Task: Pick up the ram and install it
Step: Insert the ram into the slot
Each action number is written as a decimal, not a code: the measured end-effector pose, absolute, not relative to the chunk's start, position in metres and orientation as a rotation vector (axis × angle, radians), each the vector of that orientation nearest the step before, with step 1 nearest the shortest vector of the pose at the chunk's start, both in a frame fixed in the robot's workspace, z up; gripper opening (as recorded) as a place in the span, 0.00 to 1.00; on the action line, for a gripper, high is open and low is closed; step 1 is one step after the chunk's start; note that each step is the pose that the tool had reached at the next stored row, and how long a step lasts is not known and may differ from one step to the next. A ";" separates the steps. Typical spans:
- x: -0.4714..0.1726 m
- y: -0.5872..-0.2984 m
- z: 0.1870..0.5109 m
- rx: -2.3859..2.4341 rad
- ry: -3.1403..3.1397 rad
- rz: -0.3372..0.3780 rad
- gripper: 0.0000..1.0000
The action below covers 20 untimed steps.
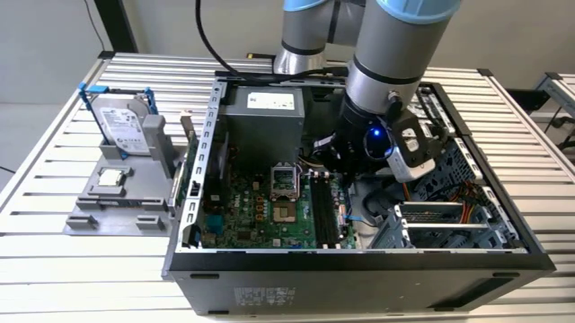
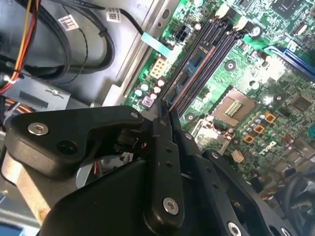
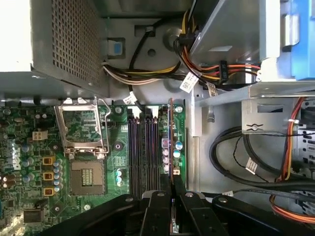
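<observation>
**Ram** (image 3: 171, 142). Stood on edge, over the strip between the outermost slot and the motherboard (image 3: 83, 147) edge, next to the bare case floor. It was not seated in the slot. It was probably held this way because the stick enters only edge-down and parallel to the slot.

**Gripper** (image 3: 172, 191). Fingers were pinched around the middle of the ram, one pad to each face, with the rest of its length free.

**Slots** (image 3: 142, 147). The neighbouring ones were bare, with the socket (image 3: 86, 172) beside them, its frame raised.

**Case** (image 1: 193, 202). Lay open on its side at the middle of the table (image 1: 54, 289), probably so the board faced up to the arm.

**Fixture** (image 1: 117, 202). Sat near the table edge at the exterior view's left. It carried a drive (image 1: 121, 128) upright and a processor (image 1: 110, 177) flat, apparently parts staged for pickup.

**Labels.** There was a white label on the power supply (image 1: 271, 101), one on the drive, and white tags (image 3: 188, 82) on cables. The print was too small to read.
</observation>
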State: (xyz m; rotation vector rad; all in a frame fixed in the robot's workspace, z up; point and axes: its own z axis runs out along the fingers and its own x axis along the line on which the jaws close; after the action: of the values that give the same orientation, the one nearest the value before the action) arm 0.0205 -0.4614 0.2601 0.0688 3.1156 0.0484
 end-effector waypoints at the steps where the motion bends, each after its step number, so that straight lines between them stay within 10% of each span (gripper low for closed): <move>1: 0.021 -0.462 0.258 0.069 3.116 0.048 0.00; 20: 0.014 -0.475 0.235 0.067 3.116 0.040 0.00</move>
State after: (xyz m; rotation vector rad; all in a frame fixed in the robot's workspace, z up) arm 0.0135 -0.4754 0.2351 0.0670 3.1157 0.0402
